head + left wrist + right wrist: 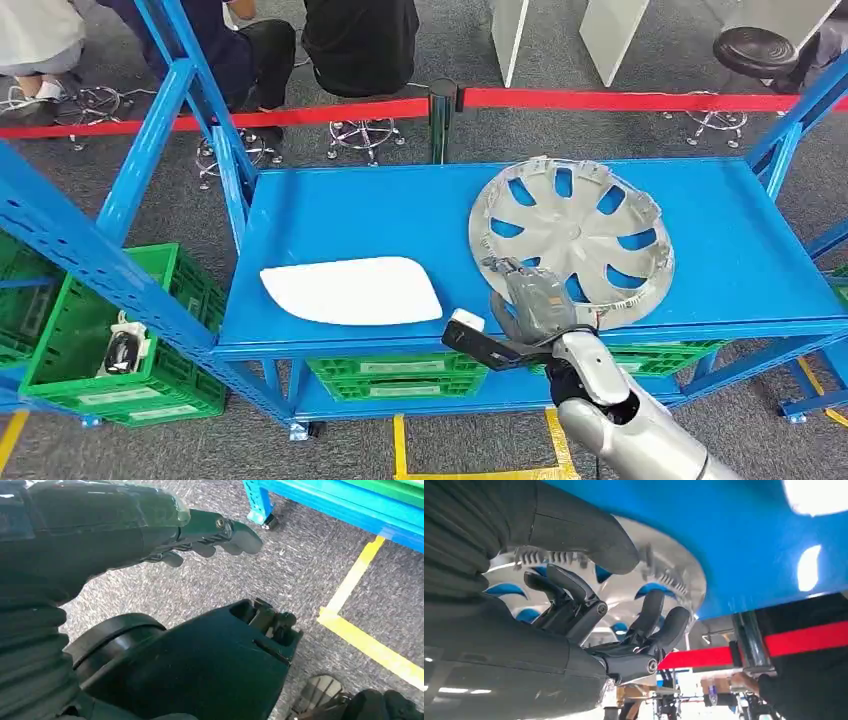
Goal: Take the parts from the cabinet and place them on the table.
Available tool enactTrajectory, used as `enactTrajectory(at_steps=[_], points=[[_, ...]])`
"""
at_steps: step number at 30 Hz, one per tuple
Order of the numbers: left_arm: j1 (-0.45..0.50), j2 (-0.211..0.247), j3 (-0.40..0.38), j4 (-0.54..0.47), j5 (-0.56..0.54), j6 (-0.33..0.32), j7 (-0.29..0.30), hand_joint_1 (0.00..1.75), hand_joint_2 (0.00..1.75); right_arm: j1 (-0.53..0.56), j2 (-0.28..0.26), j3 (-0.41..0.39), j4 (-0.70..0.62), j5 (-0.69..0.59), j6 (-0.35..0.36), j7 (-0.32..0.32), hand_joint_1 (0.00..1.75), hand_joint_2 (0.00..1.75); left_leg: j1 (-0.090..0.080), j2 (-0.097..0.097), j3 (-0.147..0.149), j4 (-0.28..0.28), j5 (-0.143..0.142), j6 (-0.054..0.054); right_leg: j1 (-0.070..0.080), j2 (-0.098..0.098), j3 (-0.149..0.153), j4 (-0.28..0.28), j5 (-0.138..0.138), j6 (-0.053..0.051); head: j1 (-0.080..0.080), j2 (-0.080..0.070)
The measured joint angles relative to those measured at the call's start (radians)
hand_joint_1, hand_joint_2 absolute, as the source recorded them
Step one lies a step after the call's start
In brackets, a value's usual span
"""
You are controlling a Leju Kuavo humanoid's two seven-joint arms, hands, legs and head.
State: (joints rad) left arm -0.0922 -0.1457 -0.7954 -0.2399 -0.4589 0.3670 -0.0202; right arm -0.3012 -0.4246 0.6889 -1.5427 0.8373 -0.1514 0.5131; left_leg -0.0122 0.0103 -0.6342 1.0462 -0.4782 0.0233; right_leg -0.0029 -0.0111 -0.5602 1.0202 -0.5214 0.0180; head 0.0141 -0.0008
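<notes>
Two parts on the table (400,200): one hubcap (572,236), one white panel (352,291).

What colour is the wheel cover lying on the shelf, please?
Silver-grey; the wheel cover shows best in the head view.

The head view looks forward and steeply down from high on the robot's body onto the blue tabletop (360,215), taking in its whole width, with a red barrier tape (620,100) and seated people beyond. The right wrist view sits very close behind the right hand (624,630), aimed low along the blue surface at the silver hubcap (659,580), the red tape behind it. Both views share that hubcap (575,240), the tabletop and the tape, and the head view catches the right hand (535,300) at the hubcap's near rim. The left wrist view points down at grey carpet floor (250,575), close behind the left hand (210,535), with yellow floor tape (360,600) and a blue rack foot (260,505).
</notes>
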Motion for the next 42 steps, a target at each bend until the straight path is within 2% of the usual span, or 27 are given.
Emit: enactTrajectory(at_steps=[8, 11, 14, 17, 21, 28, 37, 42], points=[[0.0, 0.0, -0.003, 0.0, 0.028, 0.013, -0.008, 0.0, 1.75, -0.032, 0.011, 0.034, 0.032, 0.006, -0.027, 0.004, 1.75, 1.75, 0.0, -0.001, 0.001, -0.001, 0.0, 0.0, 0.0, -0.001, 0.005, -0.006, 0.0, 0.0, 0.001, 0.0], [0.001, 0.0, -0.004, 0.0, 0.035, 0.023, -0.007, 0.0, 1.75, -0.042, 0.013, 0.042, 0.049, 0.091, -0.06, 0.057, 1.75, 1.75, 0.0, -0.002, 0.001, -0.001, 0.0, 0.0, 0.0, -0.001, 0.006, -0.007, 0.0, 0.0, 0.001, 0.0], [0.001, 0.0, -0.004, 0.002, 0.05, 0.032, -0.003, 0.0, 1.75, -0.055, -0.007, 0.03, 0.078, 0.214, -0.133, 0.125, 1.75, 1.75, 0.0, -0.006, 0.002, -0.001, 0.0, 0.0, -0.001, -0.002, 0.007, -0.009, 0.0, 0.001, 0.0, 0.0], [0.002, 0.002, -0.004, 0.003, 0.063, 0.041, 0.002, 0.0, 1.75, -0.055, -0.037, -0.018, 0.111, 0.201, -0.178, 0.141, 1.75, 1.75, 0.0, -0.011, 0.003, -0.001, 0.0, 0.0, -0.001, -0.006, 0.01, -0.01, 0.0, 0.001, 0.001, 0.0], [0.002, 0.01, -0.005, 0.003, 0.071, 0.041, 0.006, 0.0, 1.75, -0.066, -0.046, -0.072, 0.166, 0.152, -0.196, 0.108, 1.75, 1.75, 0.0, -0.009, 0.003, -0.001, 0.0, 0.001, -0.001, -0.006, 0.011, -0.011, 0.001, 0.002, 0.003, 0.0], [0.002, 0.024, -0.015, 0.003, 0.073, 0.04, 0.007, 0.0, 1.75, -0.083, -0.028, -0.091, 0.249, 0.14, -0.217, 0.094, 1.75, 1.75, 0.0, -0.006, 0.004, -0.001, -0.001, 0.001, 0.0, -0.006, 0.012, -0.011, 0.0, 0.002, 0.002, 0.0], [-0.001, 0.049, -0.043, 0.002, 0.077, 0.055, 0.017, 0.0, 1.75, -0.119, 0.04, -0.087, 0.359, 0.042, -0.294, 0.032, 1.75, 1.75, 0.001, 0.003, 0.006, -0.001, -0.002, 0.001, 0.0, -0.003, 0.012, -0.011, 0.0, 0.002, 0.001, 0.0], [-0.006, 0.063, -0.057, 0.002, 0.079, 0.049, 0.021, 0.0, 1.75, -0.121, 0.058, -0.087, 0.385, -0.038, -0.288, -0.048, 1.75, 1.75, 0.001, 0.003, 0.006, -0.001, -0.002, 0.001, 0.0, -0.003, 0.012, -0.011, 0.0, 0.002, 0.001, 0.0]])
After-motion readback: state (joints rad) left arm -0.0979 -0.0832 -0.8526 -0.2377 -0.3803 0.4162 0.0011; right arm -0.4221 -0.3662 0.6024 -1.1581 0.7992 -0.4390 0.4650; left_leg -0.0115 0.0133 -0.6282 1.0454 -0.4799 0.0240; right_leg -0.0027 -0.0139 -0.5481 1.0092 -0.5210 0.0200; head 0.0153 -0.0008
